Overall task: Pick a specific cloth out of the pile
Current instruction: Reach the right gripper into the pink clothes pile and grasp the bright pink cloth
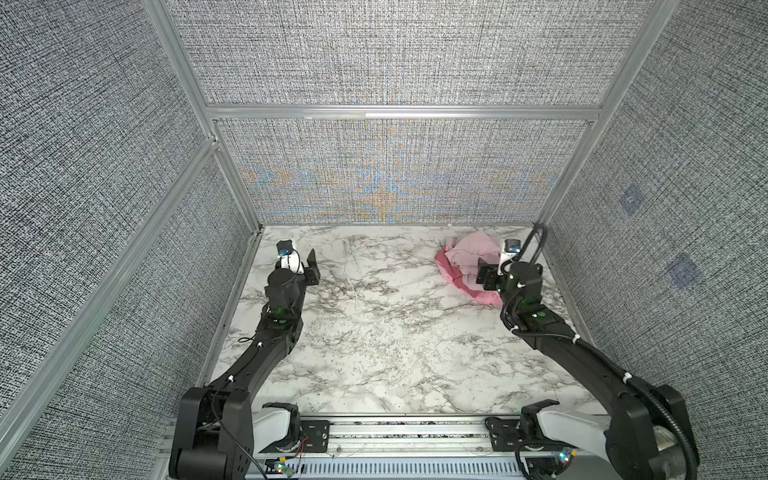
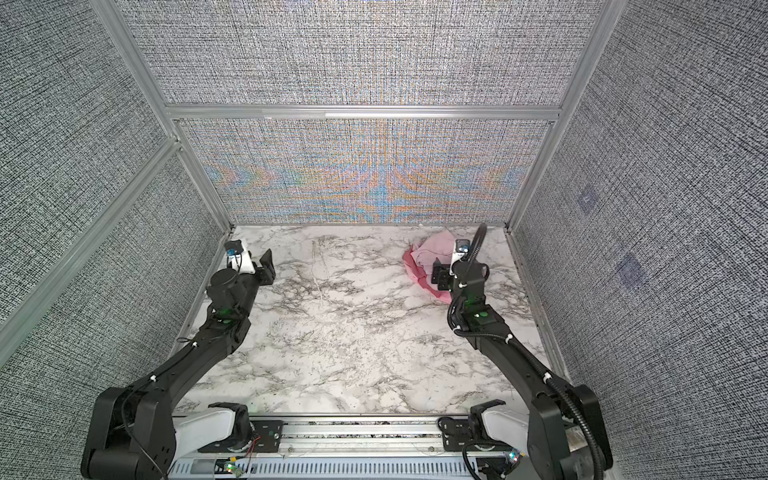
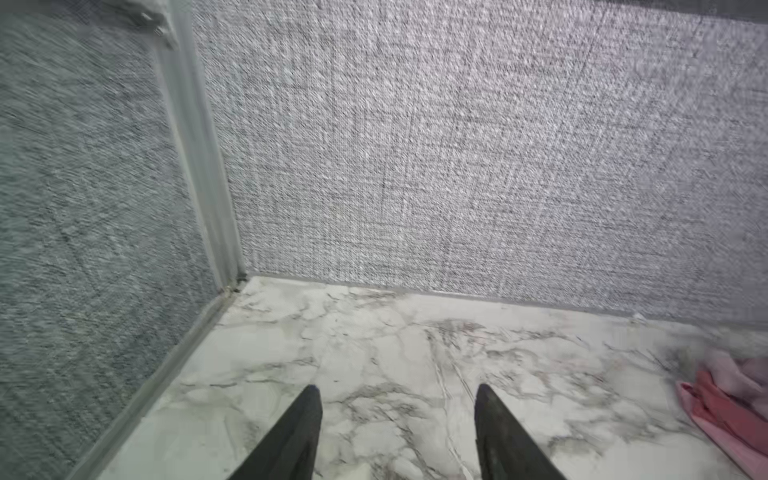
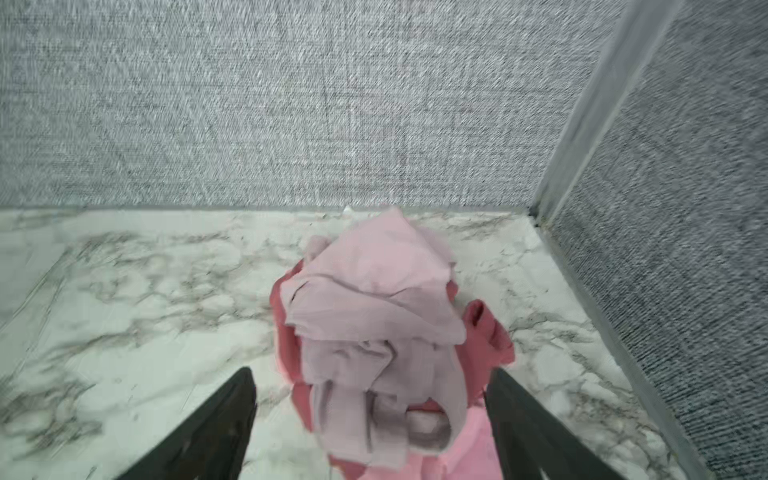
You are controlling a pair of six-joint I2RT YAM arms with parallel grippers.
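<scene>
there — right tool (image 4: pixel 372 370) wide at the pile (image 4: pixel 365 286), left tool (image 3: pixel 397 387) well apart

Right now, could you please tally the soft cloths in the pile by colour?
Pale whitish-pink soft cloth: 1
Dark rose-red soft cloth: 1
Bright bubblegum-pink soft cloth: 1
Total: 3 visible; more may lie hidden underneath.
</scene>
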